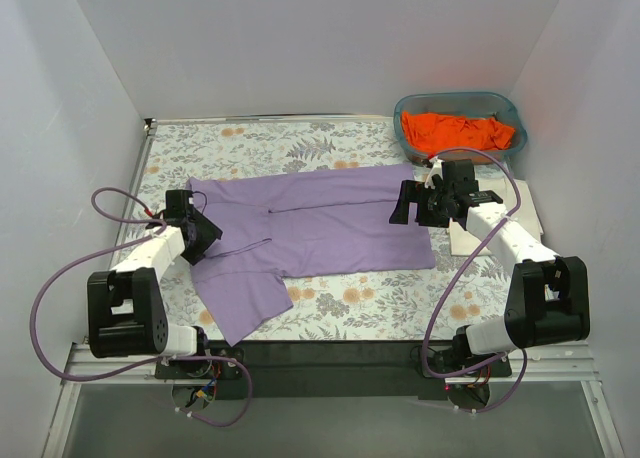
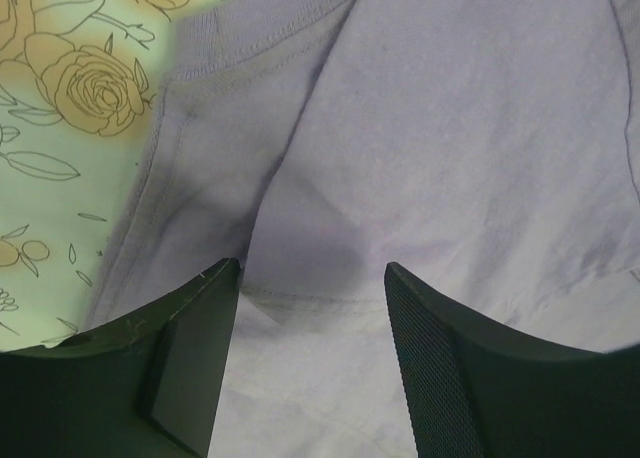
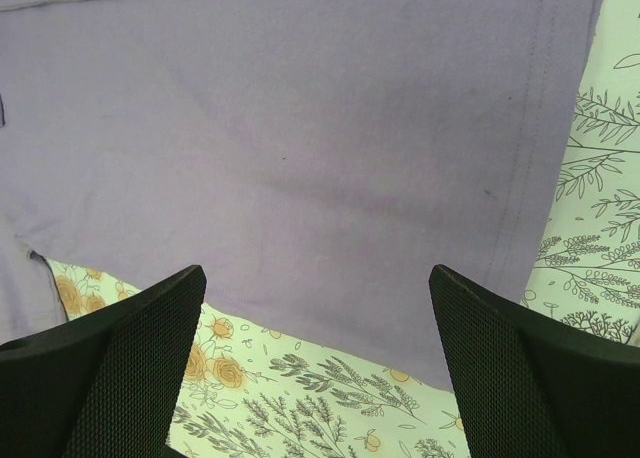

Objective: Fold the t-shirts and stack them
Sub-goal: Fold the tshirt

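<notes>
The lavender-purple t-shirt (image 1: 320, 223) lies partly folded across the middle of the floral tablecloth, one sleeve hanging toward the near left. My left gripper (image 1: 207, 236) is open, low over the shirt's left part; the left wrist view shows purple cloth (image 2: 420, 158) between its spread fingers. My right gripper (image 1: 412, 210) is open and empty over the shirt's right end; the right wrist view shows the shirt's edge (image 3: 300, 168). The bright orange t-shirt (image 1: 457, 131) lies crumpled in the teal basket. A cream-white folded shirt (image 1: 500, 228) lies under my right arm.
The teal plastic basket (image 1: 404, 110) stands at the back right corner. The floral tablecloth (image 1: 260, 143) covers the table. White walls close in the back and both sides. Purple cables loop beside both arm bases.
</notes>
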Available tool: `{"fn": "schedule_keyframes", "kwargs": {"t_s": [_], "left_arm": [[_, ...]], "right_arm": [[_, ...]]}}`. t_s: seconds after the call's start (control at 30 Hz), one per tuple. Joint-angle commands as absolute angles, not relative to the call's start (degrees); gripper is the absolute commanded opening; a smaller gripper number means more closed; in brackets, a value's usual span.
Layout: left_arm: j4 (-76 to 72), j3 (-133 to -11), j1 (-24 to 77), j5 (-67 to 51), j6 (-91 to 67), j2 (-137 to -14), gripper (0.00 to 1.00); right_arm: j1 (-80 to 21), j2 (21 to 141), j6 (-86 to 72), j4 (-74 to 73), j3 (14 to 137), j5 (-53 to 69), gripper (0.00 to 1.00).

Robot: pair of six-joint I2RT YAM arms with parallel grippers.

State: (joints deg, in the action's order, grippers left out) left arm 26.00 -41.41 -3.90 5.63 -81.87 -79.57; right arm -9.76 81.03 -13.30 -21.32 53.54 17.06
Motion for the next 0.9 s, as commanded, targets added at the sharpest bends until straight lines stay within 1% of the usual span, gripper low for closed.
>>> {"fn": "schedule_keyframes", "kwargs": {"t_s": [0.0, 0.03, 0.1, 0.2, 0.23, 0.27, 0.37, 0.4, 0.63, 0.7, 0.8, 0.83, 0.87], "left_arm": [[27.9, -42.6, -4.0, 4.1, -82.9, -76.2, 0.55], [28.0, -42.9, -4.0, 4.0, -83.1, -76.0, 0.52], [28.8, -43.2, -4.0, 3.7, -83.3, -75.5, 0.49], [30.1, -44.4, -4.0, 3.5, -83.7, -74.6, 0.39], [30.4, -44.6, -4.0, 3.5, -83.8, -74.4, 0.36], [30.6, -44.6, -4.0, 3.5, -84.0, -73.8, 0.28], [32.0, -44.2, -4.0, 3.6, -85.0, -73.4, 0.2], [33.2, -44.1, -4.0, 3.6, -85.3, -73.0, 0.2], [38.2, -41.5, -4.0, 7.7, -87.5, -69.4, 0.19], [39.2, -40.8, -4.0, 9.7, -88.2, -68.5, 0.21], [39.3, -40.9, -4.0, 11.9, -88.4, -67.3, 0.31], [39.2, -41.6, -4.0, 13.1, -88.4, -67.2, 0.44], [39.0, -42.1, -4.0, 13.4, -88.4, -67.6, 0.48]], "right_arm": [[-9.7, 80.9, -13.1, -21.5, 53.5, 17.2, 0.83], [-9.7, 80.9, -13.1, -21.6, 53.5, 17.2, 0.83], [-9.6, 80.9, -13.0, -21.5, 53.5, 17.3, 0.83], [-9.6, 80.8, -12.9, -21.5, 53.6, 17.2, 0.83], [-9.7, 80.7, -12.9, -21.5, 53.4, 17.2, 0.83], [-9.6, 80.6, -12.9, -21.5, 53.4, 17.2, 0.83], [-9.6, 80.5, -13.0, -21.4, 53.3, 17.1, 0.83], [-9.6, 80.4, -13.0, -21.4, 53.2, 17.1, 0.83], [-9.6, 80.1, -12.8, -21.5, 53.2, 17.1, 0.83], [-9.7, 80.2, -12.8, -21.4, 53.3, 17.1, 0.83], [-9.6, 80.6, -13.1, -21.5, 53.7, 17.4, 0.83], [-9.6, 80.7, -13.0, -21.5, 53.7, 17.4, 0.83], [-9.6, 80.9, -13.1, -21.5, 53.9, 17.4, 0.83]]}}
